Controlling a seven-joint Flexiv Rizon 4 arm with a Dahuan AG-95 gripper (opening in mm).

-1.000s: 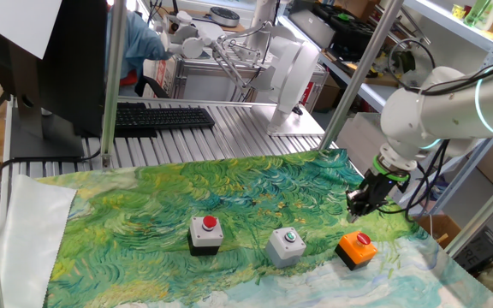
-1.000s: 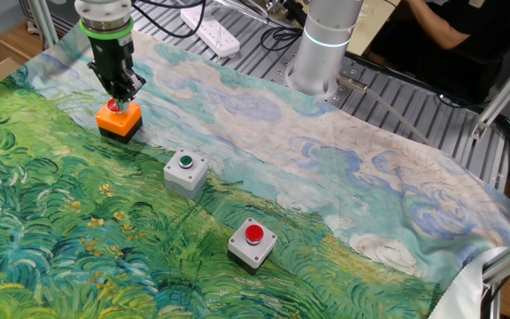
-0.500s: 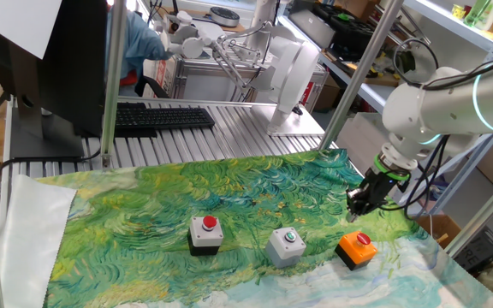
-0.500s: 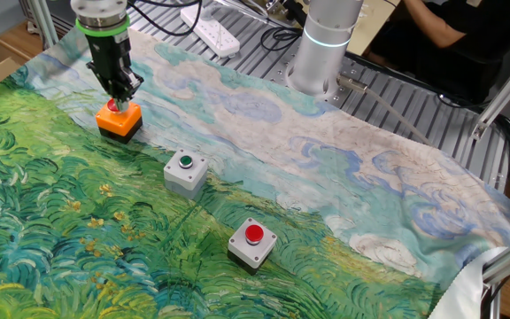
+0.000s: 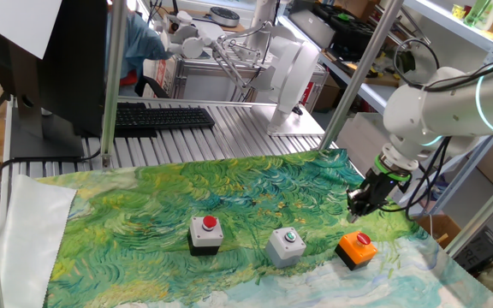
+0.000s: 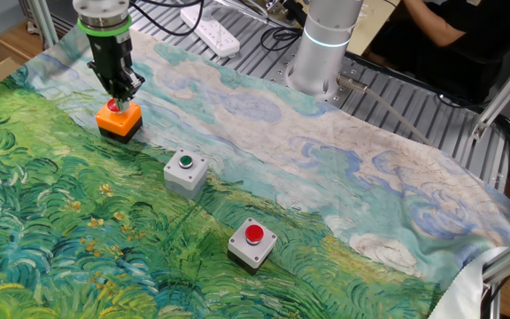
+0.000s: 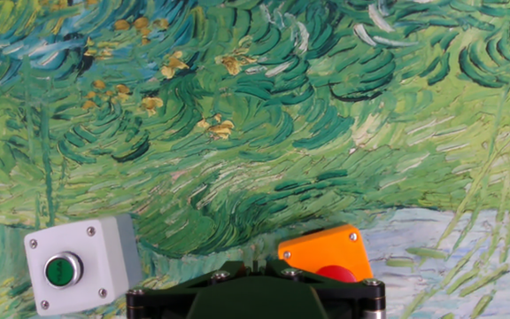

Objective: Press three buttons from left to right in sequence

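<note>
Three button boxes stand in a row on the painted cloth. The black-and-white box with a red button (image 5: pixel 205 234) is at the left, the grey box with a green button (image 5: pixel 286 245) in the middle, and the orange box with a red button (image 5: pixel 356 248) at the right. My gripper (image 5: pixel 359 208) hangs a little above the orange box, apart from it, fingers shut and empty. In the other fixed view the gripper (image 6: pixel 118 94) is right over the orange box (image 6: pixel 119 120). The hand view shows the grey box (image 7: pixel 78 261) and the orange box (image 7: pixel 324 252), partly hidden by my gripper (image 7: pixel 255 266).
The green and blue painted cloth (image 5: pixel 229 192) covers the table. A black keyboard (image 5: pixel 161 117) and a monitor stand behind it. Aluminium frame posts (image 5: pixel 109 77) rise at the table's sides. The arm's base (image 6: pixel 321 44) stands at the cloth's edge.
The arm has not moved; the gripper stays just above the orange box. The buttons have not moved.
</note>
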